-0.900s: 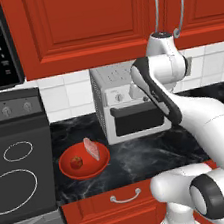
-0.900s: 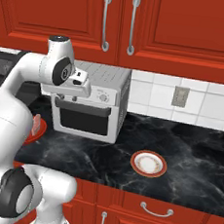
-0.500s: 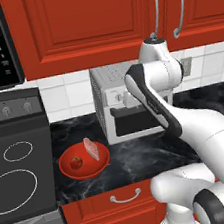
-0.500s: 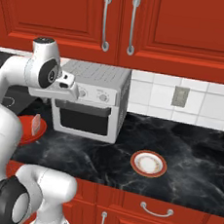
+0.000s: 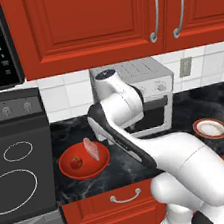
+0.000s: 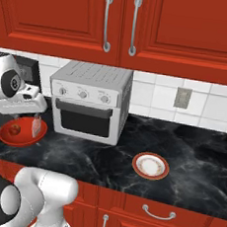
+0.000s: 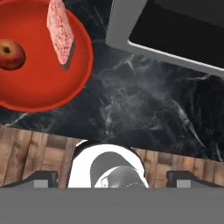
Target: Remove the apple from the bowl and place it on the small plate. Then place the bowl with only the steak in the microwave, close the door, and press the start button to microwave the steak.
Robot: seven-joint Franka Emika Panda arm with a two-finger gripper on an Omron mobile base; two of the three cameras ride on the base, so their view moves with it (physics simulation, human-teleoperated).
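Sitting in the bowl [image 5: 84, 161] on the counter [image 6: 189, 163], the apple [image 5: 76, 162] is kept beside the propped-up steak [image 5: 91, 148], nothing lifted yet. The fingers [image 7: 112, 177] are spread wide with nothing held, likely readied for the apple. Compared with a moment ago, the arm has been swung left, toward the bowl.

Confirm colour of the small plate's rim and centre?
Orange-red rim, white centre on the small plate; the right base view shows it best.
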